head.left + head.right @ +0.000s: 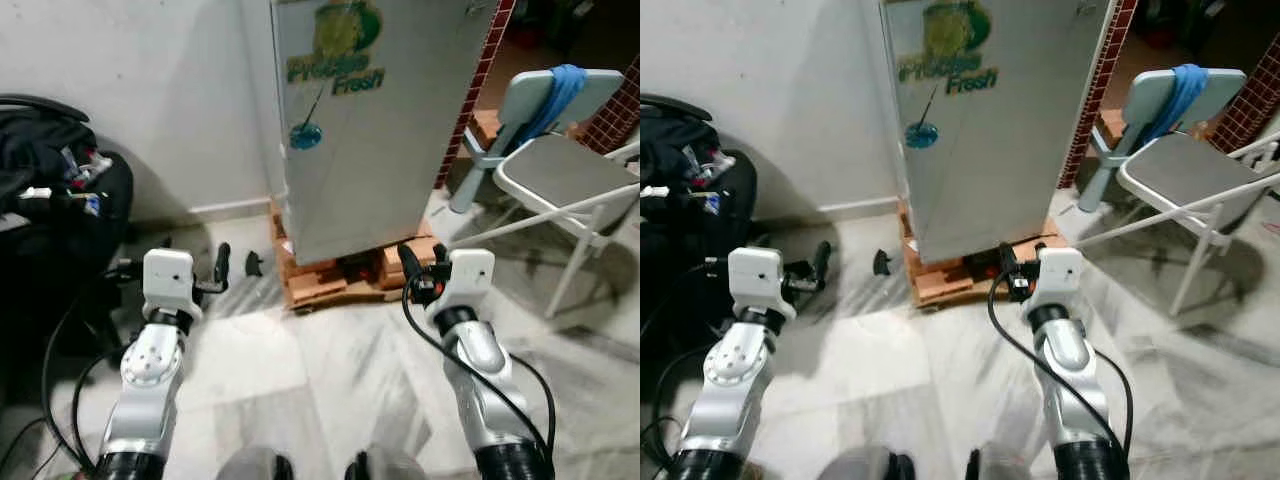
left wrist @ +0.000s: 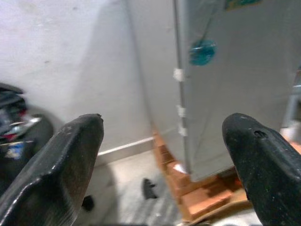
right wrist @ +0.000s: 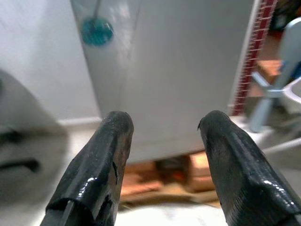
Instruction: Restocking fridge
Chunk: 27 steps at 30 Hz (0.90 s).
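Observation:
A silver fridge (image 1: 370, 130) stands straight ahead with its door shut, bearing a green "Fresh" sticker and a round blue sticker (image 1: 305, 133). It rests on orange bricks (image 1: 320, 285). My left gripper (image 2: 162, 155) is raised low in front of the fridge's left corner, open wide and holding nothing. My right gripper (image 3: 164, 141) is level with the fridge's base on the right side, open and holding nothing. Both stop short of the fridge without touching it.
A white folding chair and a light-blue plastic chair with a blue cloth (image 1: 555, 95) over its back stand to the right. A black bag (image 1: 50, 180) sits by the wall on the left. A small black item (image 1: 252, 263) lies on the marble floor. A red-tiled column (image 1: 480, 80) rises behind the fridge.

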Motion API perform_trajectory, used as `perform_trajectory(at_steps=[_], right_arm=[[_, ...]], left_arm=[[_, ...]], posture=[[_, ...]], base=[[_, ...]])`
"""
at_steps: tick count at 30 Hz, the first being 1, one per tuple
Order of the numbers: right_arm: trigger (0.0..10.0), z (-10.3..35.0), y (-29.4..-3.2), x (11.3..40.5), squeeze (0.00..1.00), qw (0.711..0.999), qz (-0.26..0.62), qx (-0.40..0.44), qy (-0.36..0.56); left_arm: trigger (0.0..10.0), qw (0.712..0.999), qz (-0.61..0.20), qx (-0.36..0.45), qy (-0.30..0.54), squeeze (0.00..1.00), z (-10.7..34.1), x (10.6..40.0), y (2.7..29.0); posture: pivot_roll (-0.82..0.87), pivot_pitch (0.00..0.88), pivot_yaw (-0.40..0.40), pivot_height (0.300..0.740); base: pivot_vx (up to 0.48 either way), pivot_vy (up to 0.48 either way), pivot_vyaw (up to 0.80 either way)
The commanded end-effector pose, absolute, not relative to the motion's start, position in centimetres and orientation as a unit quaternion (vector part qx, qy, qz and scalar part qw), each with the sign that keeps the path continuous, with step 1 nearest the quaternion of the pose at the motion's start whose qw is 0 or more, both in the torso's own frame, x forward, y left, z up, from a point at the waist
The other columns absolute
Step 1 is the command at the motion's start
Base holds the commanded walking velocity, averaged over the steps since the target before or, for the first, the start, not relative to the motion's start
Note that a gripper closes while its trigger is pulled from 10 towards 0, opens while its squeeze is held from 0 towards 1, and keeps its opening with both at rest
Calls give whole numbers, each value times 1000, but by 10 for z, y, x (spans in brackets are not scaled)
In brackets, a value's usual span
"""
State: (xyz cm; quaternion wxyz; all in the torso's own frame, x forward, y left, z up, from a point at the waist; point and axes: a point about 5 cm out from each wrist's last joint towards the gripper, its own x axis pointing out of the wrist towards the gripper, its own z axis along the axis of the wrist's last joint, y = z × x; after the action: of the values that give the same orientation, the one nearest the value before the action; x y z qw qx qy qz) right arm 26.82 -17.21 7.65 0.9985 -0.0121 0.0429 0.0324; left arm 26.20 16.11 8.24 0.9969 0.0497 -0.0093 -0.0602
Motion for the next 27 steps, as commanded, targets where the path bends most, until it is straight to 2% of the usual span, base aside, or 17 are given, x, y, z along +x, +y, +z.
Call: perform_trajectory(at_steps=[1,5,21,27], right_arm=[[10000,86,-168,271,0,999,34,-3,17],[10000,89,-169,268,0,999,33,20,12],[10000,95,-164,269,0,999,49,10,-1],[10000,99,-168,271,0,999,50,15,-9]], left_arm=[[10000,996,-56,63,-16,0,85,262,171],[10000,996,-60,61,-14,0,85,263,171],[10000,997,-64,49,-5,0,81,260,167],[10000,997,-61,40,8,0,75,256,162]], posture=[[14,38,34,740],[15,43,38,740],[10,56,26,740],[11,57,13,740]], base=[[379,296,0],[396,269,0],[396,270,-800],[95,416,-579]])
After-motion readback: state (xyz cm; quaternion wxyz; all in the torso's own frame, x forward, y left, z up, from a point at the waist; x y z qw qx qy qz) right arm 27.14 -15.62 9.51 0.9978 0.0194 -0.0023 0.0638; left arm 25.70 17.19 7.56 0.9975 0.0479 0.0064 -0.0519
